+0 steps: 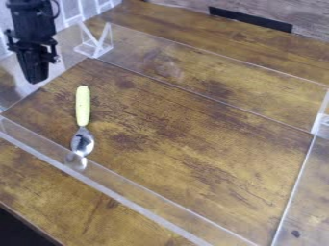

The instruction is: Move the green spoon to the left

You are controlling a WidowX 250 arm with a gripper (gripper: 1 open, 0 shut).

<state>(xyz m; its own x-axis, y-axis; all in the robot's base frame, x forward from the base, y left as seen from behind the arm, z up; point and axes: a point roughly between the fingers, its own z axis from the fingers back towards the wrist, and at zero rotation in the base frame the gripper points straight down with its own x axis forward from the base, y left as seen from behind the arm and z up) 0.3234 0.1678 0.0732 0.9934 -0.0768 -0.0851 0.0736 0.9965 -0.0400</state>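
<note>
Wood-grain table [218, 91] | clear low walls | green spoon [81, 120] lying flat

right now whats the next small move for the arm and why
Probably open the jaws and bring the gripper toward the yellow-green handle of the green spoon. The gripper is shut, holds nothing, and hangs at the picture's upper left, apart from the spoon. The spoon lies flat on the wooden table, its silver bowl toward the camera, untouched.
</note>
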